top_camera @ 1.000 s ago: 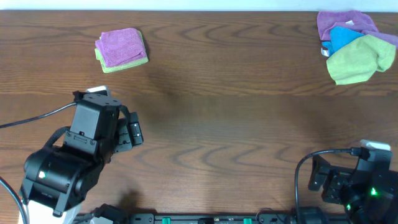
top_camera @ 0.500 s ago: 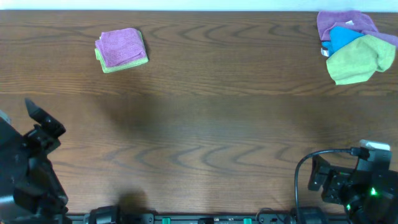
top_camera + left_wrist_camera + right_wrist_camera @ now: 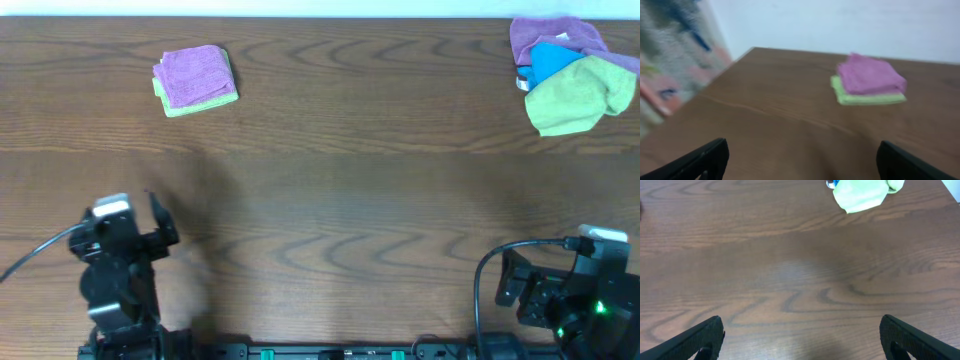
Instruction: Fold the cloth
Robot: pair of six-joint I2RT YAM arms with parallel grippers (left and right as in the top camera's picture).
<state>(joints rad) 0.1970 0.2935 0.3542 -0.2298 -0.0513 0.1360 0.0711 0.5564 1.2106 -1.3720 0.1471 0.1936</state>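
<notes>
The left arm (image 3: 120,268), at eight o'clock in the overhead view, is matte black and blocky, with a pale grey-white plate (image 3: 110,208) on its upper end. A thin black cable (image 3: 40,250) trails off it toward nine o'clock. The right arm (image 3: 570,300), at four o'clock, is black too, with a white tab (image 3: 603,236), a small green light (image 3: 600,309) (a fainter one glows beside it) and a black arching cable (image 3: 530,243). In the wrist views, the left fingers (image 3: 695,161) and right fingers (image 3: 692,339) are plain black wedges.
</notes>
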